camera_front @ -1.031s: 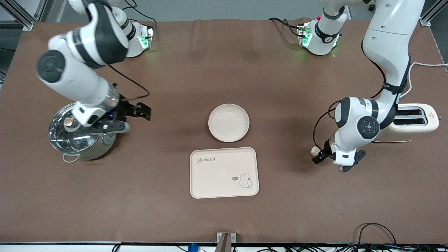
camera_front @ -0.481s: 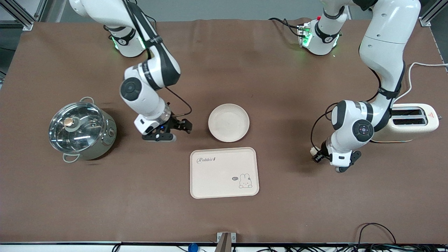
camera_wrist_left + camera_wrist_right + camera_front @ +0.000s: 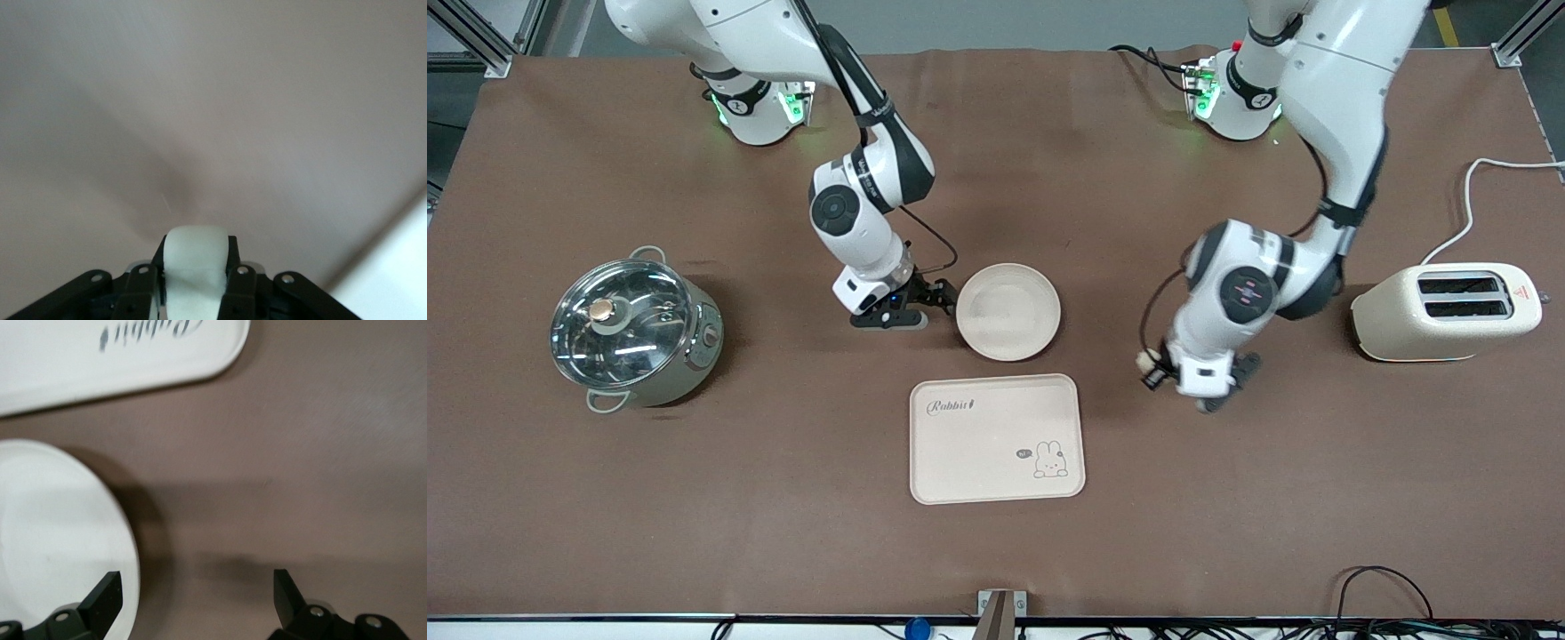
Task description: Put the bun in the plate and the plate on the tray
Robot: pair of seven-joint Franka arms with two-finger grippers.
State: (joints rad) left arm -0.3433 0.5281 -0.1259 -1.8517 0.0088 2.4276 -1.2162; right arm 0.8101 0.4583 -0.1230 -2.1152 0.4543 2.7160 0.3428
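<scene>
The round cream plate [image 3: 1008, 311] lies at the table's middle, with the Rabbit tray [image 3: 978, 453] just nearer the front camera. My right gripper [image 3: 947, 298] is open and low at the plate's rim on the right arm's side. In the right wrist view the gripper [image 3: 197, 600] has one finger over the plate [image 3: 53, 533] and the other over bare table, with the tray [image 3: 100, 353] past them. My left gripper [image 3: 1149, 372] is shut on the bun [image 3: 1143, 362] over the table, beside the tray toward the left arm's end. The bun [image 3: 195, 263] fills its jaws.
A steel pot with a glass lid [image 3: 633, 333] stands toward the right arm's end. A cream toaster [image 3: 1449, 311] with a white cable stands toward the left arm's end. Brown mat lies between the left gripper and the plate.
My right arm has swung from over the pot to the plate's rim. My left arm has carried the bun from beside the toaster toward the plate and tray.
</scene>
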